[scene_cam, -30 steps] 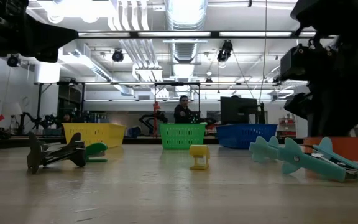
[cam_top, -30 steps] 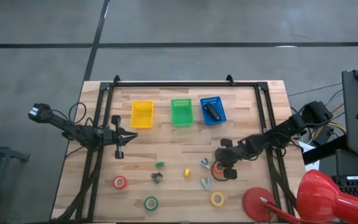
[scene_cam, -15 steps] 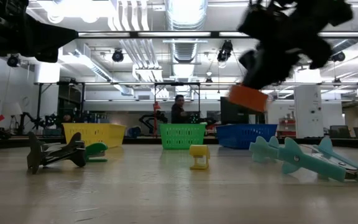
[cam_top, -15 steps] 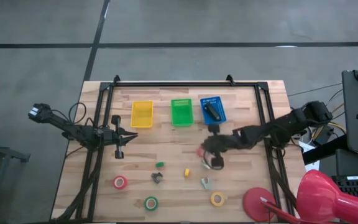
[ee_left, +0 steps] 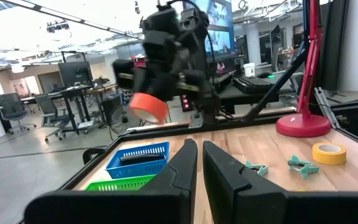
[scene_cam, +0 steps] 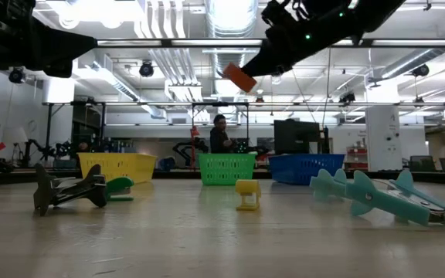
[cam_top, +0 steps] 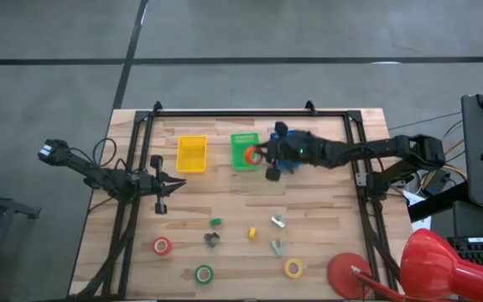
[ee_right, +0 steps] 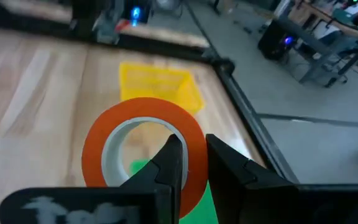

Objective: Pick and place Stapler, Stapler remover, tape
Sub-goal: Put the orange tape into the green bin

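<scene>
Right gripper [cam_top: 258,156] up in the air over the green basket [cam_top: 243,143], fingers [ee_right: 169,163] clamped on the wall of the orange-red tape roll [cam_top: 253,155]. In the right wrist view, roll [ee_right: 143,144] pinched with one finger through its open centre and the other outside the ring, yellow basket [ee_right: 158,86] beyond it. In the low view, roll [scene_cam: 240,76] tilted and carried high above the table, well clear of the baskets.

Left gripper [cam_top: 177,183] waiting raised at the left side of the table [cam_top: 325,201], in front of the yellow basket [cam_top: 191,153]; fingers [ee_left: 182,165] close together with only a narrow slit between, holding nothing.

Stapler [cam_top: 285,148] lying in the blue basket [cam_top: 295,151], also visible there from the left wrist view [ee_left: 143,157].

Other tape rolls flat on the near part of the table: red roll [cam_top: 161,246] at the left, green roll [cam_top: 203,273] nearer the front edge, yellow roll [cam_top: 293,268] at the right, close to the red lamp base [cam_top: 348,274].

Scattered between them, a dark staple remover [cam_top: 211,240], a small green piece [cam_top: 215,221], a small yellow piece [cam_top: 252,233] and two pale teal staple removers [cam_top: 277,221], [cam_top: 277,247], all apart from one another.

A person [scene_cam: 220,137] in the room behind the green basket in the low view.
</scene>
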You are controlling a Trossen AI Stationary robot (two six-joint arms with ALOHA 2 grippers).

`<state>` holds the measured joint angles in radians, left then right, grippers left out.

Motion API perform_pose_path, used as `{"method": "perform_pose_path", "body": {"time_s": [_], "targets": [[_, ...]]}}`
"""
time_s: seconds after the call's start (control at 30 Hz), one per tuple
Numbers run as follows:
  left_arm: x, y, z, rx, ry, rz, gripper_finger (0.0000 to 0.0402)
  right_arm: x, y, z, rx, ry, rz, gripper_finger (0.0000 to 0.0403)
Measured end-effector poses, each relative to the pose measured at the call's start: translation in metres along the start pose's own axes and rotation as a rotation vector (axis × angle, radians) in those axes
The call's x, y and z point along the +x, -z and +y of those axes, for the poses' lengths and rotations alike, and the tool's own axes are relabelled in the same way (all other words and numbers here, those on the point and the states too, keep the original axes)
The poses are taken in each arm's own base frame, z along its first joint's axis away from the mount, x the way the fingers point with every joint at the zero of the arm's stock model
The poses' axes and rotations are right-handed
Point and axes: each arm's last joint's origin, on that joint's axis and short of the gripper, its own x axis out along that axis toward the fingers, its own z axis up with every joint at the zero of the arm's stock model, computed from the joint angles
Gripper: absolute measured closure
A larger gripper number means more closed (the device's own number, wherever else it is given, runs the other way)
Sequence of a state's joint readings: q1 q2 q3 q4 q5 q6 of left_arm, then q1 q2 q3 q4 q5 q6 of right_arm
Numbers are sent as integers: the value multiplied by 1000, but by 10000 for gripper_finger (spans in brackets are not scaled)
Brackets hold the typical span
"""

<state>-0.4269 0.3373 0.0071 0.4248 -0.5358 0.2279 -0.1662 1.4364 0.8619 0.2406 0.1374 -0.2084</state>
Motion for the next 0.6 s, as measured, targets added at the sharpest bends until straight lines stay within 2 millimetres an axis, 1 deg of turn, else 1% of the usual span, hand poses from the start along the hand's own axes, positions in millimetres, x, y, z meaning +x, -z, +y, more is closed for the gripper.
{"method": "perform_pose_path", "body": {"time_s": [0.1,0.2,0.3,0.47,0.6], "targets": [[0,0,0,0,0,0,371,6,1,-16,50,23,-44,349],[0,0,0,0,0,0,371,17,10,-27,79,62,-44,349],[0,0,0,0,0,0,371,33,22,-35,118,86,-1,349],[0,0,0,0,0,0,371,64,32,-48,133,128,60,349],[0,0,0,0,0,0,371,83,42,-59,136,175,184,349]]}}
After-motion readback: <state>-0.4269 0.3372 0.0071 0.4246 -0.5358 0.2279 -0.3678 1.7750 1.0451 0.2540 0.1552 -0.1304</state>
